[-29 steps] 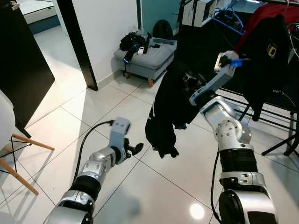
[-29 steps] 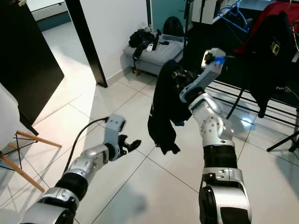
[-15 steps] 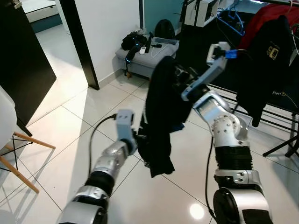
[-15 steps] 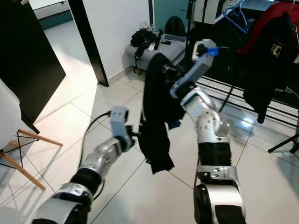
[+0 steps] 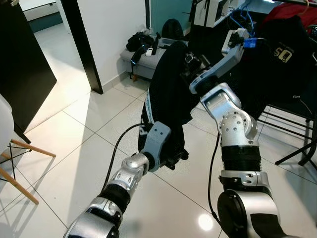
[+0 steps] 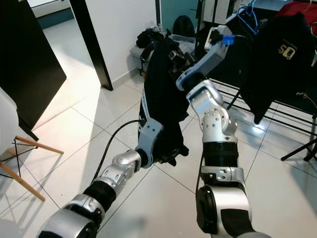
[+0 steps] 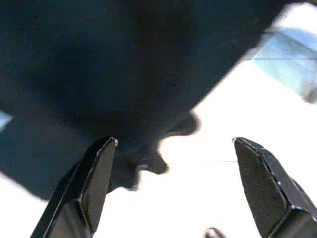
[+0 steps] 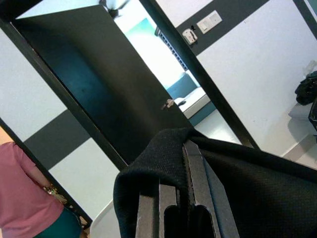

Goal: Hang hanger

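A black garment (image 5: 166, 94) hangs long and limp from my raised right gripper (image 5: 189, 60), which is shut on its top. In the right wrist view the cloth drapes over the closed fingers (image 8: 198, 188). No hanger shows in the cloth. My left gripper (image 5: 174, 159) is open at the garment's lower hem. In the left wrist view its two fingers (image 7: 96, 173) stand wide apart with the dark cloth (image 7: 99, 74) just ahead of them.
A clothes rack (image 5: 297, 106) at the right carries a black shirt (image 5: 282, 54) and a red garment (image 5: 277, 10). A grey bench (image 5: 136, 69) with black items stands by the wall. A white chair (image 5: 20, 163) stands at the left. A person in pink (image 8: 25, 198) stands near the black door (image 5: 25, 74).
My left arm has swung to the right, from open floor to the garment's hem. My right arm has lifted the garment higher and a little to the left.
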`<state>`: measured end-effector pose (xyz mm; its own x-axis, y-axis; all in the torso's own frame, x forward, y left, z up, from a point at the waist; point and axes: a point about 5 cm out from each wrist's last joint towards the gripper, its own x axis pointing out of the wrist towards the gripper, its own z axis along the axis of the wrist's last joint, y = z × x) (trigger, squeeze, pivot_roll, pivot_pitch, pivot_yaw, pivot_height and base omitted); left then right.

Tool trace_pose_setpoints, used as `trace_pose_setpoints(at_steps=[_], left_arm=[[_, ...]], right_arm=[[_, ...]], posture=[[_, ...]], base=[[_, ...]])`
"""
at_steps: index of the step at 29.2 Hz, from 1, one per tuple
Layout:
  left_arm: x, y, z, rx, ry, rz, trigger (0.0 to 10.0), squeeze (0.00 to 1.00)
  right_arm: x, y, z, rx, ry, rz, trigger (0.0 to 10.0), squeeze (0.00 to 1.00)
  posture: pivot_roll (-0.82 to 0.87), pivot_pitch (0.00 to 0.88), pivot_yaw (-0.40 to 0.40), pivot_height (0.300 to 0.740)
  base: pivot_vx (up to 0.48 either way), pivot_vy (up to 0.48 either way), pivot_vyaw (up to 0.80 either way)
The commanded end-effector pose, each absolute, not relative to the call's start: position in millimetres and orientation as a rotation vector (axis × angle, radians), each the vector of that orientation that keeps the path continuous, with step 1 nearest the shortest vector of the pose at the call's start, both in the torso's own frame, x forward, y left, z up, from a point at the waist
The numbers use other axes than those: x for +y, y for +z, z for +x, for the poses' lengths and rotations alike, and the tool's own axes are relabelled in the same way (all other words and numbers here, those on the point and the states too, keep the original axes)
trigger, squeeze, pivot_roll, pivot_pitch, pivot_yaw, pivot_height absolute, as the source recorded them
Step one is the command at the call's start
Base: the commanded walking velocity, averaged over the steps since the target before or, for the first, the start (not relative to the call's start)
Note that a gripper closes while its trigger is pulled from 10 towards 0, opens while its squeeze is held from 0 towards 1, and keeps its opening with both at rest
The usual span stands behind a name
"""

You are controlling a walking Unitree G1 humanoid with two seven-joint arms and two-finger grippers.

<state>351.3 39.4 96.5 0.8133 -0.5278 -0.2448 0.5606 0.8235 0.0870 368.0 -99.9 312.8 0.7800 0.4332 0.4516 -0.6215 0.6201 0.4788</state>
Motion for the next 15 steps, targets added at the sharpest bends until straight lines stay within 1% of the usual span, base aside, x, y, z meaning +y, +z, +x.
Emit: trace_pose_setpoints(at_steps=[1,5,7,8,9,10,12,14,15], left_arm=[[49.4,93.1,354.2,0.226,-0.528,0.202,10.0,1.00],[60.6,92.8,357.6,0.224,-0.464,0.193,10.0,1.00],[72.1,88.0,358.2,0.252,-0.400,0.111,10.0,1.00],[78.6,82.9,357.5,0.285,-0.361,0.078,10.0,1.00],[78.6,82.9,357.5,0.285,-0.361,0.078,10.0,1.00],[84.1,78.2,356.6,0.319,-0.319,0.044,10.0,1.00],[94.2,69.3,355.0,0.387,-0.233,0.037,10.0,1.00],[94.2,69.3,355.0,0.387,-0.233,0.037,10.0,1.00],[90.0,72.9,357.5,0.396,-0.211,-0.006,10.0,1.00]], right_arm=[[-94.4,325.3,364.6,-0.340,0.656,0.682,0.0,0.00],[-93.1,326.9,362.7,-0.341,0.672,0.677,0.0,0.00],[-94.3,328.3,362.3,-0.347,0.670,0.686,0.0,0.00],[-95.3,329.2,362.3,-0.351,0.667,0.691,0.0,0.00],[-95.3,329.2,362.3,-0.351,0.667,0.691,0.0,0.00],[-96.1,330.3,362.3,-0.354,0.665,0.695,0.0,0.00],[-97.1,333.4,362.5,-0.363,0.660,0.702,0.0,0.00],[-97.1,333.4,362.5,-0.363,0.660,0.702,0.0,0.00],[-97.1,335.3,363.7,-0.368,0.631,0.682,0.0,0.00]], posture=[[-0.06,0.122,0.005,0.740],[-0.06,0.124,0.009,0.740],[-0.06,0.124,0.009,0.740],[-0.06,0.124,0.009,0.740],[-0.06,0.124,0.009,0.740],[-0.06,0.125,0.006,0.740],[-0.06,0.127,0.004,0.740],[-0.06,0.127,0.004,0.740],[-0.06,0.126,0.002,0.740]], base=[[0.000,0.000,0.00],[0.000,0.000,0.00],[0.000,0.000,0.00],[0.000,0.000,0.00],[0.000,0.000,0.00],[0.000,0.000,0.00],[0.000,0.000,0.00],[0.000,0.000,0.00],[0.000,0.000,0.00]])
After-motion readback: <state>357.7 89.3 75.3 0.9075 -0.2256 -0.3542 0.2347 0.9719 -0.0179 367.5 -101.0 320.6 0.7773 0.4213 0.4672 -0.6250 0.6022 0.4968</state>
